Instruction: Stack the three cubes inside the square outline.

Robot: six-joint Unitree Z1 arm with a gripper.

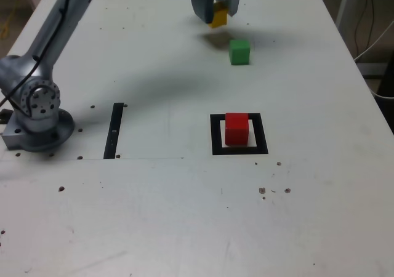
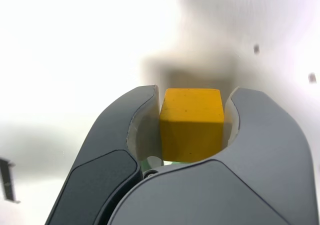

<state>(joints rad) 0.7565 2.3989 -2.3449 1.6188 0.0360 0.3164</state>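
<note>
My gripper (image 1: 217,12) clenched the small matte yellow cube (image 2: 191,124) at top centre; only the red cube (image 1: 236,128) sat inside the black square outline (image 1: 240,149).

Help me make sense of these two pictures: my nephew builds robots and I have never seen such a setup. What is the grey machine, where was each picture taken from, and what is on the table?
The grey machine is a single robot arm bolted to a white table. The wide picture comes from a camera beside the table; the close-up comes from a camera on the arm's wrist, looking along its gripper, a two-jawed claw. The claw is shut on a small yellow cube, lifted clear of the table. On the table lie a small green cube, a small red cube standing inside a flat black square outline, and a narrow black strip toward the exterior view's left.
</note>
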